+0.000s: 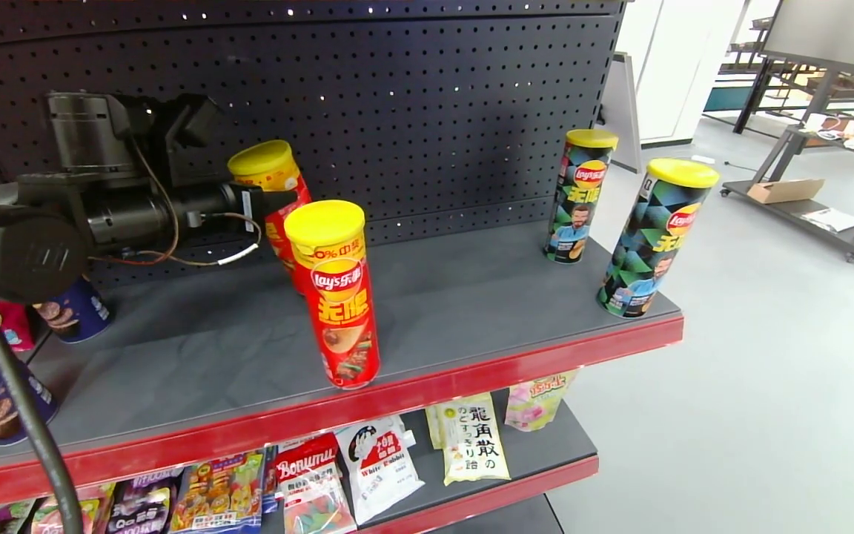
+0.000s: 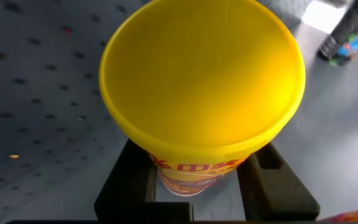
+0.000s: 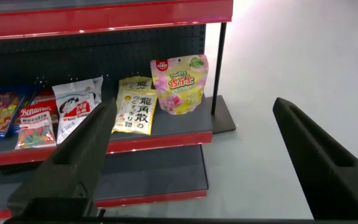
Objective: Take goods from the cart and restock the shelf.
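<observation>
The red can with the yellow lid (image 1: 267, 169) is being gripped by the left pincer (image 1: 276, 200), which is reaching in from the robot's left over the top shelf (image 1: 471, 297). In the left wrist view the can (image 2: 201, 81) is being clasped just below its lid, with one dark finger (image 2: 135, 186) on each side of its body, so the left pincer (image 2: 201, 190) is closed to the can's width. The can's long axis is being held close to upright and square to the pincer's reach. Its top appears to lean a little to the robot's left, and the matching red can in front (image 1: 338, 297) shows less lean, so the tilt looks real. The held can is being kept just behind that front can and close to the pegboard back (image 1: 434, 111). Its base is hidden, so contact with the shelf cannot be told. Judging from this, the placing step is being finished, and the release is being made to depend on the base sitting flat. Two green cans (image 1: 583, 196) are standing well apart to the right. The right pincer (image 3: 197, 168) is being held wide and empty down by the lower shelf (image 3: 160, 142) with its snack bags (image 3: 179, 84), so the left arm is the one concerned.
</observation>
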Robot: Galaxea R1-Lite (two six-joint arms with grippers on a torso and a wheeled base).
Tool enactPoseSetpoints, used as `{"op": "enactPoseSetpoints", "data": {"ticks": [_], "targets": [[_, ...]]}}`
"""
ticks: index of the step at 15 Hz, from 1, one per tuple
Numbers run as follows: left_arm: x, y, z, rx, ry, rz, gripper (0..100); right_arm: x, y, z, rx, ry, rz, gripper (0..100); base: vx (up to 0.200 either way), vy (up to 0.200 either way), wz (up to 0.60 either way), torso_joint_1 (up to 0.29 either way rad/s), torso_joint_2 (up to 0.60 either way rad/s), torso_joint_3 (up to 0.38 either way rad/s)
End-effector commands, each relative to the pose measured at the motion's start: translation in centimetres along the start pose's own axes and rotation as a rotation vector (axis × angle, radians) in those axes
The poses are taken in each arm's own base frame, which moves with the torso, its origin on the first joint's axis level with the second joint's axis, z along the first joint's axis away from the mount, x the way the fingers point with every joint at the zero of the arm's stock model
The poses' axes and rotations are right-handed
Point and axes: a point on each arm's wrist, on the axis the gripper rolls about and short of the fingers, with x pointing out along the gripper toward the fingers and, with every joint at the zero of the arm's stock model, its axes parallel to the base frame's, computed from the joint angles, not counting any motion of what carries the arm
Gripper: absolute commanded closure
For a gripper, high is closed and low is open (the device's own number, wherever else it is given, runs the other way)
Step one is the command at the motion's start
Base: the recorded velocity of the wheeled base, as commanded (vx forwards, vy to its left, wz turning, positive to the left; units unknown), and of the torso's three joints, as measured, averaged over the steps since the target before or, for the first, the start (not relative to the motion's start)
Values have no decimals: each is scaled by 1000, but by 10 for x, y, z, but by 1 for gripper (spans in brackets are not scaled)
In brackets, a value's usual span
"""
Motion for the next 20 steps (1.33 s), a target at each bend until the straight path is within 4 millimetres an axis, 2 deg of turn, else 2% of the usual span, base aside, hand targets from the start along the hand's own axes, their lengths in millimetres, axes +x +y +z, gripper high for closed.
{"op": "enactPoseSetpoints", "data": {"ticks": [1, 8, 20], "targets": [[5, -8, 4, -1, 22, -24, 100, 0, 0, 0, -1, 1, 1, 0, 0, 0, 0, 0, 0, 0], [22, -21, 6, 0, 28, -21, 100, 0, 0, 0, -1, 2, 0, 0, 0, 0, 0, 0, 0, 0], [39, -21, -2, 9, 48, -47, 100, 0, 0, 0, -1, 2, 0, 0, 0, 0, 0, 0, 0, 0]]}}
